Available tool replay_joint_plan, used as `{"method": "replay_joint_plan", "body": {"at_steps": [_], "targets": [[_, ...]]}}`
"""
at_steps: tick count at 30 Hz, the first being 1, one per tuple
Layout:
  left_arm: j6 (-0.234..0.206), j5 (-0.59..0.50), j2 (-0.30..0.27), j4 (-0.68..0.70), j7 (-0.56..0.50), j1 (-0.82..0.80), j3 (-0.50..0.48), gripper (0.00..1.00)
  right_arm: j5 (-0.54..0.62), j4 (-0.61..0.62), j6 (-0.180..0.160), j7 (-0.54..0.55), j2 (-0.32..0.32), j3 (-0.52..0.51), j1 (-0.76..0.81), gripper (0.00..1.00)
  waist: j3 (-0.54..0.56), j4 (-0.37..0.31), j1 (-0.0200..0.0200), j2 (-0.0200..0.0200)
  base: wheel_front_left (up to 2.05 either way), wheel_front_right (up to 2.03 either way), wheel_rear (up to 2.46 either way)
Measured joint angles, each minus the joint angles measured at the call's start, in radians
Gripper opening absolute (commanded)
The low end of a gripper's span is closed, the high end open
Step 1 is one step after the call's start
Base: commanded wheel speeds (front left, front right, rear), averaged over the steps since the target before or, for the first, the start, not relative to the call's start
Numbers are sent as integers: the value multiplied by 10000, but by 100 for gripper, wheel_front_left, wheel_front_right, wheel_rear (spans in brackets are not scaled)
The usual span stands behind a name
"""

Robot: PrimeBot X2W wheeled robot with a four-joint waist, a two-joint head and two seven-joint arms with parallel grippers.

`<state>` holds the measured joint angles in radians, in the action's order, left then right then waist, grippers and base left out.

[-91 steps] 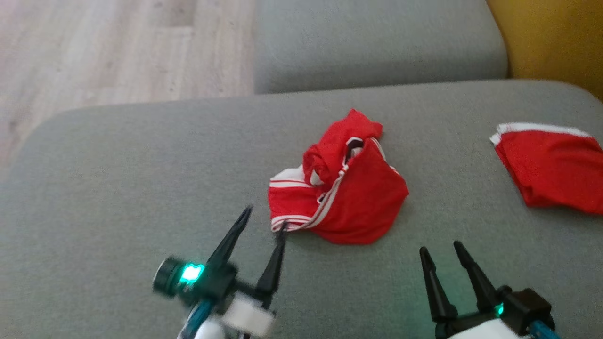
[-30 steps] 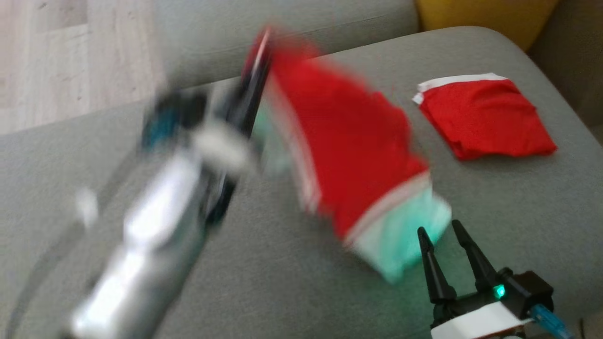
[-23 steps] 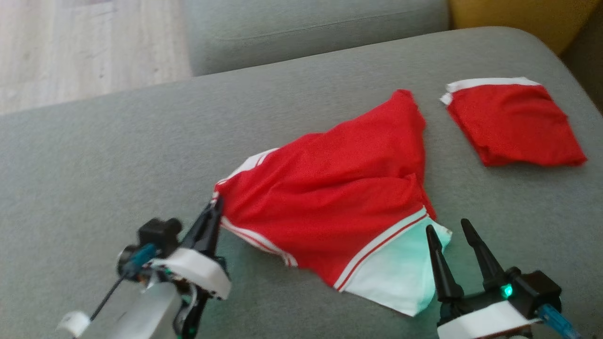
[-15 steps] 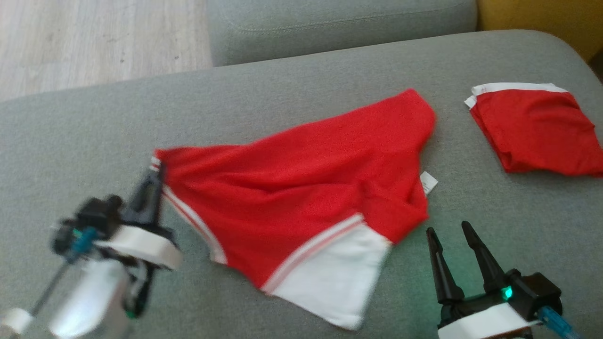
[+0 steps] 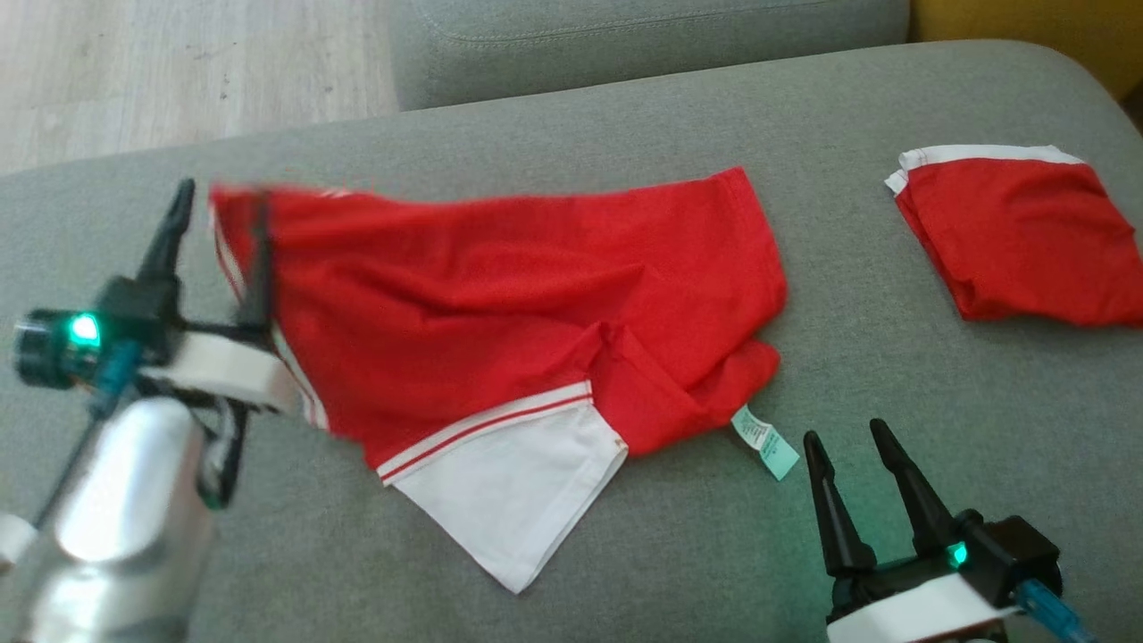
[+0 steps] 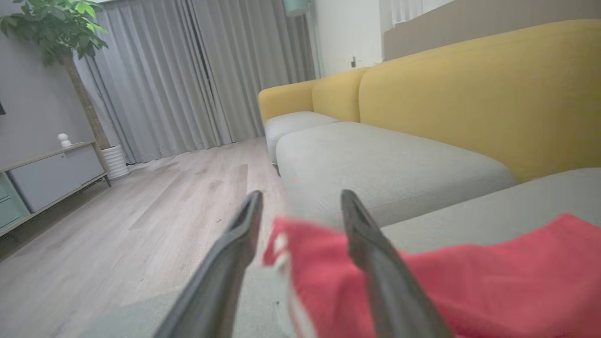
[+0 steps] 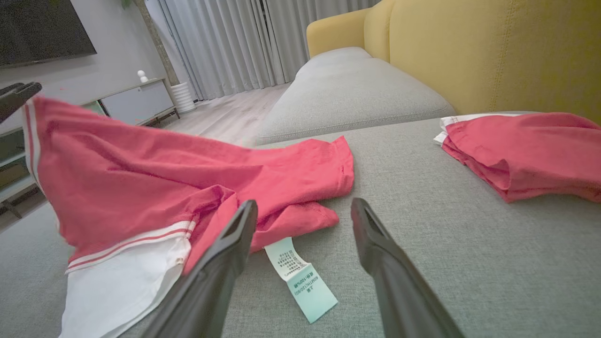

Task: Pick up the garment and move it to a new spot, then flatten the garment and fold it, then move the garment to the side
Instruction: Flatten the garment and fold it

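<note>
The garment (image 5: 500,295) is thin red cloth, matt and softly creased, with a smooth white cloth panel and white striped trim. Under it, the grey cushion (image 5: 893,402) is coarse woven fabric, matt all over. On the cushion by the garment's hem, a small label (image 5: 765,443) looks like slick printed ribbon. Toward the cushion's right edge, a folded piece (image 5: 1018,232) is the same matt red cloth with white trim. Beyond the cushion, the floor (image 5: 179,62) is pale wood with a faint sheen. The fingers of the left gripper (image 5: 223,192) and the right gripper (image 5: 845,431) look like dark matt plastic. The left forearm (image 5: 125,527) is glossy silver metal.
</note>
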<state>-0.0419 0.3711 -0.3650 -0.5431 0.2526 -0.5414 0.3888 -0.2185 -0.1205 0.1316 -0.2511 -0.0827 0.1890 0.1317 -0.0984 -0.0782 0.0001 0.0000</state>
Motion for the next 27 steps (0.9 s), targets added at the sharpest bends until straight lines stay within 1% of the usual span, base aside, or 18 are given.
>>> {"method": "replay_joint_plan", "body": {"at_steps": [3,5,8,10,13,14,15,17,18,21,25,27], "targets": [[-136,-364,364,454,25,544,-13,100,0,0,0,0,2,-40,1,100,-3,104,0,0,0,0,0],[-125,-543,677,936,38,1224,27,100,0,2,0,0,6,-63,2,100,-14,198,0,0,0,0,0],[-86,-915,1087,1772,38,2485,420,100,0,4,0,0,17,-88,2,100,-33,375,-1,0,0,0,0],[194,-1220,1323,2176,38,3247,940,100,0,4,0,0,21,-98,2,100,-52,504,-1,0,0,0,0],[581,-1779,1540,2408,38,4018,1827,100,0,2,0,0,27,-94,3,100,-71,670,-1,0,0,0,0],[792,-1985,1645,2383,38,4263,2272,100,0,2,0,0,27,-82,2,100,-76,749,-1,0,0,0,0],[899,-2134,1651,2266,38,4298,2500,100,0,0,0,0,27,-77,1,100,-78,772,-1,0,0,0,0],[968,-2418,1647,1902,38,4286,2811,100,0,-4,0,0,27,-48,0,100,-80,774,0,0,0,0,0],[968,-2418,1647,1902,38,4286,2811,100,0,-4,0,0,27,-48,0,100,-80,774,0,0,0,0,0],[1080,-2633,1622,1110,35,4259,3114,100,0,-4,0,0,21,-25,-1,100,-80,734,-1,0,0,0,0],[1302,-2654,1613,336,-261,4238,3338,100,0,-4,0,0,-6,-25,0,100,-84,671,-1,0,0,0,0],[1338,-2650,1593,59,-334,4219,3444,100,0,-4,0,0,-12,-27,0,100,-89,634,-1,0,0,0,0]]}}
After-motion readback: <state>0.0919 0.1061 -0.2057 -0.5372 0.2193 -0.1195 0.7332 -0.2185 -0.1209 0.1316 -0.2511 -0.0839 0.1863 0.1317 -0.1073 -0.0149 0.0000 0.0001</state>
